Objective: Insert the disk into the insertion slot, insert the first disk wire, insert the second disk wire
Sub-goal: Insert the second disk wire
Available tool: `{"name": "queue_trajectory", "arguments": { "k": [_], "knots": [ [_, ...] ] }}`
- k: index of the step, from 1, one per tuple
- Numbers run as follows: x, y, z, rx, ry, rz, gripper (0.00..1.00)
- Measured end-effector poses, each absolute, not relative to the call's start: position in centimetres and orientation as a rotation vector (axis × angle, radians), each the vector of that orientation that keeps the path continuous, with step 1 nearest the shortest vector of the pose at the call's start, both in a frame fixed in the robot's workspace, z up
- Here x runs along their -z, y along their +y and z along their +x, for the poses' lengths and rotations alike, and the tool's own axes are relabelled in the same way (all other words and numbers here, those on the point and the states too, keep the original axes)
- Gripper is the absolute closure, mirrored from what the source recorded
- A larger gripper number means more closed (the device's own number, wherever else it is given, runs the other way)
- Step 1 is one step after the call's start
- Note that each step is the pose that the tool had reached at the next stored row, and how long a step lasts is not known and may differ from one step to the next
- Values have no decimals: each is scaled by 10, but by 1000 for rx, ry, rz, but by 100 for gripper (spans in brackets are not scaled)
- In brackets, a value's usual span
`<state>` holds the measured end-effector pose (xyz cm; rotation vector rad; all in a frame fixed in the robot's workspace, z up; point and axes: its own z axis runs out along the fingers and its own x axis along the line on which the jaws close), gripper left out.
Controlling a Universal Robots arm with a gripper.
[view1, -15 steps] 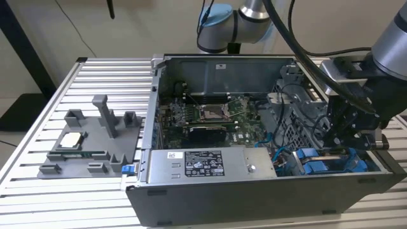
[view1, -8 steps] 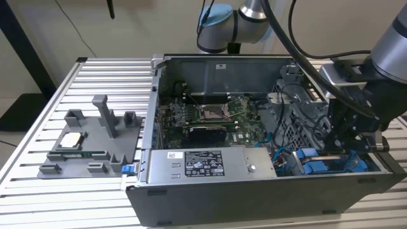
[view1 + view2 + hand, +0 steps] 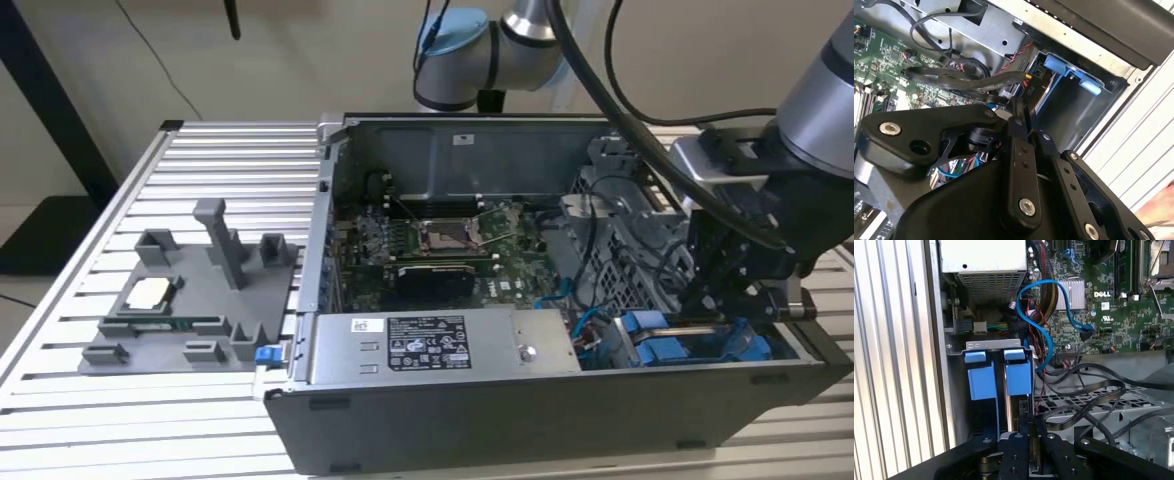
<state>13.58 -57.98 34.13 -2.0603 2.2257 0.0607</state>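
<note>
From my remote station I see a ribbed aluminium table (image 3: 174, 440) of long parallel slats, a plain beige wall (image 3: 307, 55) behind it under soft, even light, a dark upright post (image 3: 54, 110) at the exterior view's left, and thin cables (image 3: 140, 45) hanging down the wall.

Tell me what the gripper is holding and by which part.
The gripper is shut on a black disk wire, pinching its connector end beside the disk in the insertion slot.

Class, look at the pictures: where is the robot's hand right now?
In the exterior view, the hand is at the exterior view's right, reaching down inside the open computer case, just above the blue drive carriers and beside the perforated metal cage.
</note>
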Motion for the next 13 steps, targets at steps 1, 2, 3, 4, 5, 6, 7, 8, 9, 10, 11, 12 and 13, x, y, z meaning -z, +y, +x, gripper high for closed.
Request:
{"name": "queue_trajectory", "arguments": {
  "k": [1,2,3,4,5,6,7,8,9,10,11,12,13],
  "knots": [
    [-341,-580,136,-61,2225,-2060,84],
    [-339,-580,136,-59,2225,-2060,84],
    [-338,-580,136,-57,2225,-2060,84],
    [-337,-580,136,-58,2224,-2059,82],
    [-336,-580,136,-58,2224,-2059,82],
    [-337,-580,136,-58,2224,-2059,76],
    [-340,-580,136,-59,2225,-2059,76],
    [-345,-580,136,-60,2225,-2059,76],
    [-349,-580,136,-60,2226,-2059,76],
    [-351,-580,136,-60,2226,-2059,76],
    [-354,-580,136,-60,2227,-2058,76],
    [-356,-580,136,-60,2227,-2058,76],
    [-358,-580,136,-60,2228,-2057,76]
  ]
}}
